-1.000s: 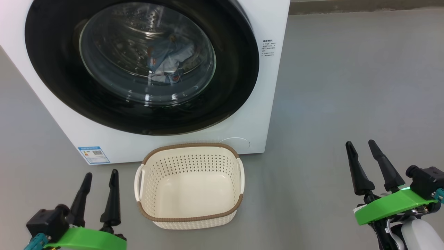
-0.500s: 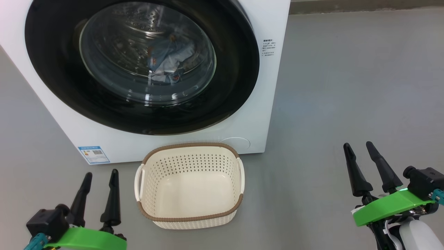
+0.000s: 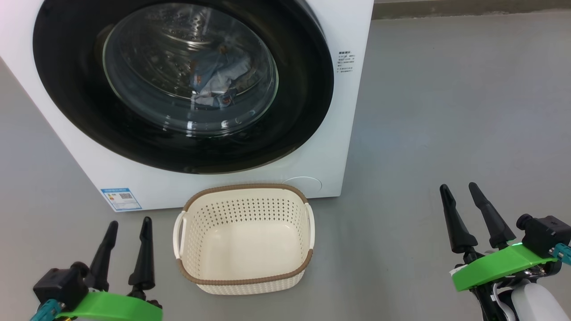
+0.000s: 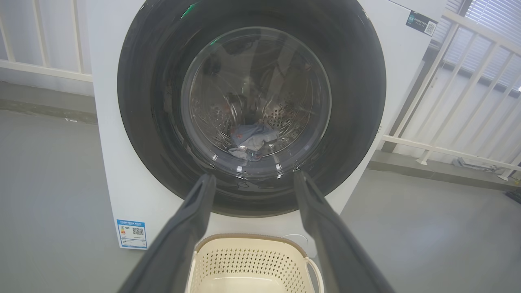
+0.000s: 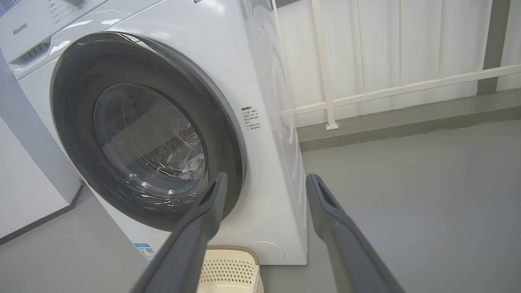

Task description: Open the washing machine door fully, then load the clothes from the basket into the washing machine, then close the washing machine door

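Both arms low, flanking basket (image 3: 244, 186); left gripper (image 3: 130, 221), right gripper (image 3: 457, 186) fingers apart, empty, pointing toward washing machine (image 3: 341, 133).

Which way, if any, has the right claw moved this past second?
Yes: the right claw has eased slightly left and down the head view, toward the unmoved cream perforated plastic basket.

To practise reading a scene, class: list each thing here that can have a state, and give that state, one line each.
washing machine door: shut
clothes: inside the drum, behind the door's glass
basket: upright, empty
left end effector: open, holding nothing
right end effector: open, holding nothing
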Motion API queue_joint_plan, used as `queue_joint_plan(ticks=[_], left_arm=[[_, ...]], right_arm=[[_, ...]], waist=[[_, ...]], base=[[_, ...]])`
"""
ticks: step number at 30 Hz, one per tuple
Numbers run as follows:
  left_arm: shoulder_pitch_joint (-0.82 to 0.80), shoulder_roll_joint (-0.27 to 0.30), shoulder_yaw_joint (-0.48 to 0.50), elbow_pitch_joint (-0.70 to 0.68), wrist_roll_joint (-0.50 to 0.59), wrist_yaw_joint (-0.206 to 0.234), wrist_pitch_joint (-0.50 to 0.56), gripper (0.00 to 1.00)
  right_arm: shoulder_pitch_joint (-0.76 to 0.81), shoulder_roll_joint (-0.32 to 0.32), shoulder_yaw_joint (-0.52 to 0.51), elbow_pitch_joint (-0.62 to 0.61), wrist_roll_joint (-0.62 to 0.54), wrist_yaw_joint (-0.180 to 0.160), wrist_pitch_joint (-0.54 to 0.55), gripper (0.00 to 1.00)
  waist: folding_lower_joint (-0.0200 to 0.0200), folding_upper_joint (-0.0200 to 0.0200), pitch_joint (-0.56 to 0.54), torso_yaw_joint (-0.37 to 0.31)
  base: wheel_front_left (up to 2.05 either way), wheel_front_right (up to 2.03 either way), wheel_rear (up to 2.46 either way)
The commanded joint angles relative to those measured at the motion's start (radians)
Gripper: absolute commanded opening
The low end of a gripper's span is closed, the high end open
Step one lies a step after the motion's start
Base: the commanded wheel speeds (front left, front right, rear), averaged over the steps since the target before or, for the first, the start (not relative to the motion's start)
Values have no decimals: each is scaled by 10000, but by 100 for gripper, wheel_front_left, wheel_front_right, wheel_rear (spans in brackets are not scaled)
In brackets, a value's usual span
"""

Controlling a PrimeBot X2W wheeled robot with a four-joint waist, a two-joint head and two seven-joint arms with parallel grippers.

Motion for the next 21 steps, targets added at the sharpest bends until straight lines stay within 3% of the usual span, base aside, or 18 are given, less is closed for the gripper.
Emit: queue_joint_plan(ticks=[1, 8, 9, 21], left_arm=[[-226, 222, 354, -276, -84, -27, -65, 100], [-225, 197, 309, -335, -194, -27, -65, 100], [1, 1, -26, -33, -120, 0, 0, 0], [232, -273, -2, 417, -864, 0, 231, 0]], right_arm=[[-81, -52, 222, -216, 2, -15, -48, 100], [-94, -47, 253, -190, -2, -15, -48, 100], [1, 5, 38, 34, 1, 0, 0, 0], [325, 283, -22, 434, 721, -1, 244, 0]], waist=[[0, -1, -4, -3], [0, -1, -4, -35], [0, -1, -4, -35], [18, -1, -40, -17]], base=[[0, 0, 0], [0, 0, 0], [0, 0, 0], [0, 0, 0]])
